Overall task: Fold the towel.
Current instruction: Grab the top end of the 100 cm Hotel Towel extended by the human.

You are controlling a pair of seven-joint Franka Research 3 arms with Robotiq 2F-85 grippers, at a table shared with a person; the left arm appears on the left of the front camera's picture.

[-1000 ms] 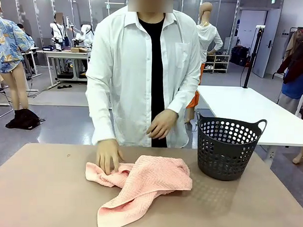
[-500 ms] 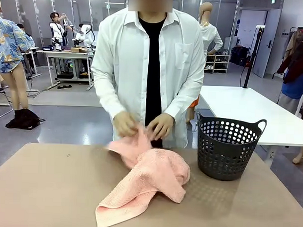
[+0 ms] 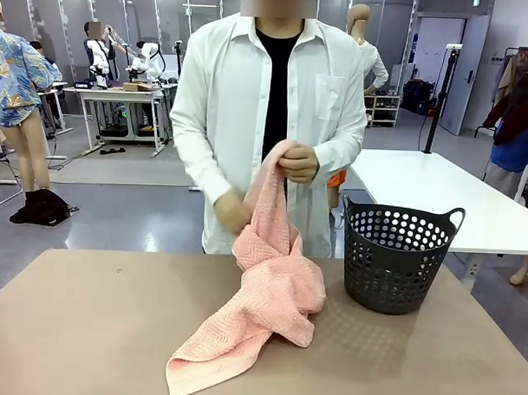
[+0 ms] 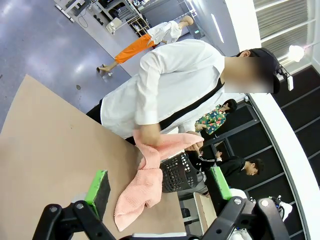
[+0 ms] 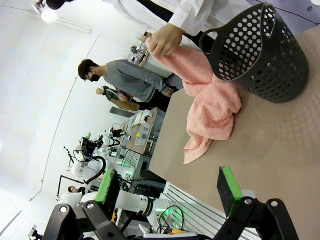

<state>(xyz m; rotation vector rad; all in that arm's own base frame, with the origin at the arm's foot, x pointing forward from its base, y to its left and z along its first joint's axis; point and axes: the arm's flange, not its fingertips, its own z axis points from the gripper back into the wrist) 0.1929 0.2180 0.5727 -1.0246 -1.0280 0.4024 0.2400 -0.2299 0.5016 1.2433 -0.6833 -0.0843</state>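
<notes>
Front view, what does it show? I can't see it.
A person holds up one end of a pink towel; the rest lies bunched on the brown table. A dark basket stands beside it.

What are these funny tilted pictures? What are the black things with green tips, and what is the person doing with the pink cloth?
These pictures come from a robot with two arms at a brown table. The straight picture is from a camera between the arms, looking across at a person. The two tilted ones come from small cameras on the robot's wrists. The black claws with green pads are its hands: the left gripper and the right gripper. Both are open and hold nothing. The person's upper hand lifts one end of the pink towel, and the lower hand grips it further down. The rest of the towel lies on the table. Beside it stands a dark basket full of holes.
</notes>
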